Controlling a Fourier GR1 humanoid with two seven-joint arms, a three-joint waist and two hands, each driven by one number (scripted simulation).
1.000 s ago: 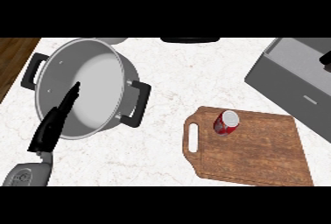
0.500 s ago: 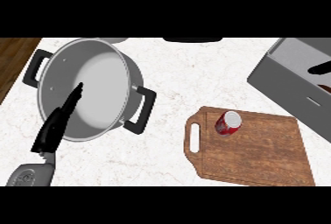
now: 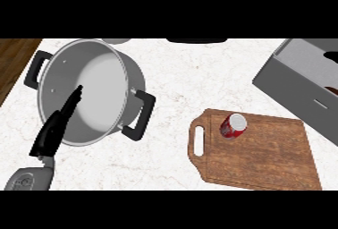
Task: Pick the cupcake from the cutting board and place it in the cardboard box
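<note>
Left hand (image 3: 56, 127): at the view's lower left, fingers straight and together, holding nothing, lying across the near rim of the pot; resting, no part in the pick.
Cutting board (image 3: 264, 156): near right on the counter, handle slot toward the pot, bare wood on every side of the soda can.
Cupcake (image 3: 232, 125): brown, in the grey box at far right; the red thing near the board's far left corner just beyond the handle slot is a soda can.
Pot (image 3: 89, 91): large steel stockpot with black handles, well left of the board; right handle pointing toward the board, apart from it, no obstacle to the carry.
Cardboard box (image 3: 300, 85): grey, far right, open top, cut off by the view's edge; near wall standing between board and opening.
Right hand: black fingertip just in view at the right edge, over the box; other fingers impossible to judge.
Now: cupcake already picked and in the box, right hand withdrawing.
</note>
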